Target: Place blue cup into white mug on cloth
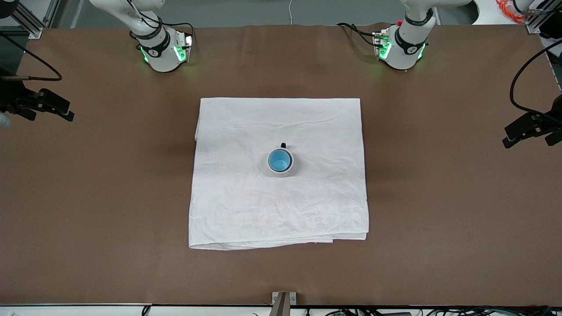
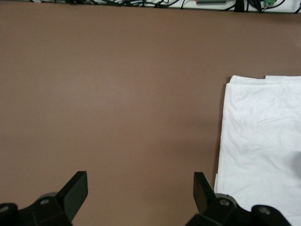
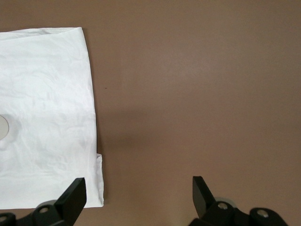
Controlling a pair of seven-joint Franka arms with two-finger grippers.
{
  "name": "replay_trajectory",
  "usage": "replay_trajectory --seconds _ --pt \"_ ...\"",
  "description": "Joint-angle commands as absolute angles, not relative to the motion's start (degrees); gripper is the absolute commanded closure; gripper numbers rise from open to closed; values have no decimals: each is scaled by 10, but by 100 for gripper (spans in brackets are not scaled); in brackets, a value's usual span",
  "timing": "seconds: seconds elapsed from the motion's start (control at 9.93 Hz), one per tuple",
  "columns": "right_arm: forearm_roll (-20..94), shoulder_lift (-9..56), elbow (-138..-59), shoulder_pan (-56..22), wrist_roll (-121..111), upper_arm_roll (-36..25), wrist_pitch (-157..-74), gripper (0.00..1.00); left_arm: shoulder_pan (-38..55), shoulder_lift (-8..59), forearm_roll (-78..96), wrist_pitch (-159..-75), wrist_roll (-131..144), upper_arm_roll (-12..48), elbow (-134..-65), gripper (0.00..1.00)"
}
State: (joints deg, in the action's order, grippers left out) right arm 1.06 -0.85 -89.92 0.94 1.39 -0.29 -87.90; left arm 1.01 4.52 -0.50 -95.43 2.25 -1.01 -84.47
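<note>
The blue cup [image 1: 279, 160] stands upright inside the white mug [image 1: 281, 172], its bright blue inside showing. The mug stands near the middle of the cloth [image 1: 281, 210], with its black handle toward the robots' bases. My left gripper [image 2: 141, 181] is open and empty, over bare table beside the cloth's edge [image 2: 258, 141] at the left arm's end. My right gripper [image 3: 138, 186] is open and empty, over bare table beside the cloth's edge [image 3: 47, 94] at the right arm's end. In the front view the left gripper [image 1: 529, 131] and the right gripper [image 1: 48, 109] hang at the view's edges.
The brown table [image 1: 439, 197] surrounds the cloth on every side. The two arm bases [image 1: 162, 52] [image 1: 401, 48] stand along the table's edge farthest from the front camera. Cables [image 2: 188, 2] run along the table's edge nearest that camera.
</note>
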Motion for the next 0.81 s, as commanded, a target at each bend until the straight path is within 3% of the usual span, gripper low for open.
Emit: replay_trajectory --seconds 0.0,0.3,0.7 --pt "6 -18 -910 20 7 4 -884 1 -9 -17 1 -973 20 17 -923 1" --pt "6 -18 -909 29 6 4 -884 1 -5 -51 -4 -999 11 22 -971 1" --pt "7 -18 -902 39 3 4 -884 1 -5 -26 0 -994 11 24 -947 1"
